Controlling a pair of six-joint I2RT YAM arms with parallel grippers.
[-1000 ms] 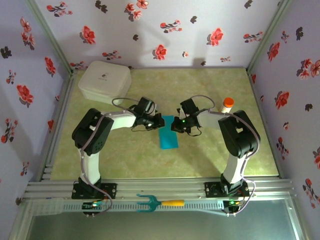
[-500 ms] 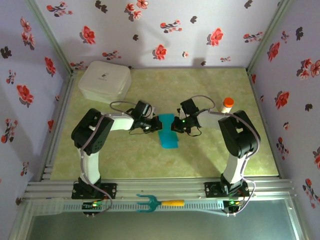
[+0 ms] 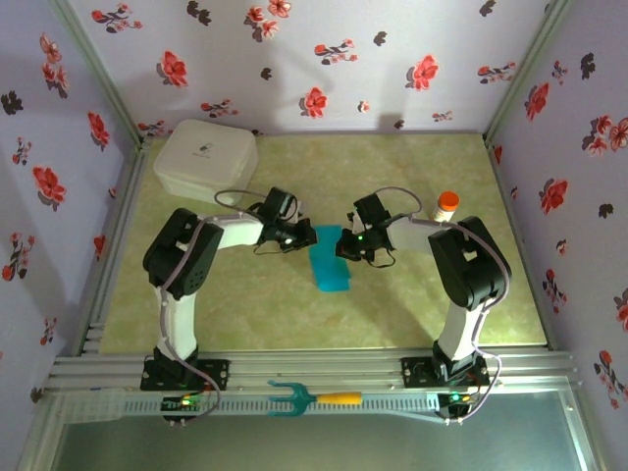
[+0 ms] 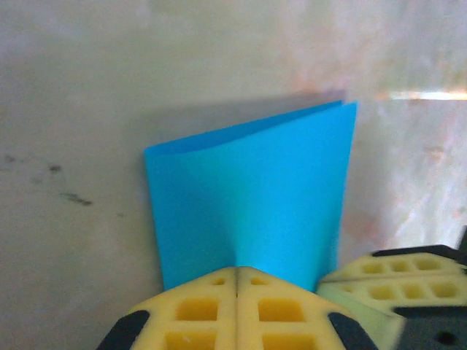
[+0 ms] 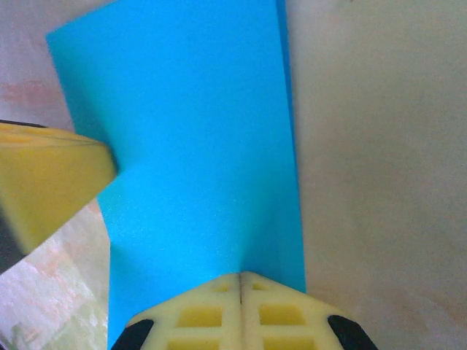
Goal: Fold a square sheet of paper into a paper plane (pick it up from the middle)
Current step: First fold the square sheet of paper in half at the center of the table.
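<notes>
- Pinching the teal-blue paper (image 4: pixel 252 197) by one edge, the left gripper (image 4: pixel 237 281) had its jaws pressed together on the sheet.
- The right gripper (image 5: pixel 241 284) was clamped the same way on the opposite edge.
- The paper, folded to a narrow rectangle, sat mid-table (image 3: pixel 245 314), its far end between both grippers.

Left fingers (image 4: pixel 193 310), right fingers (image 5: pixel 201 317): closed.
</notes>
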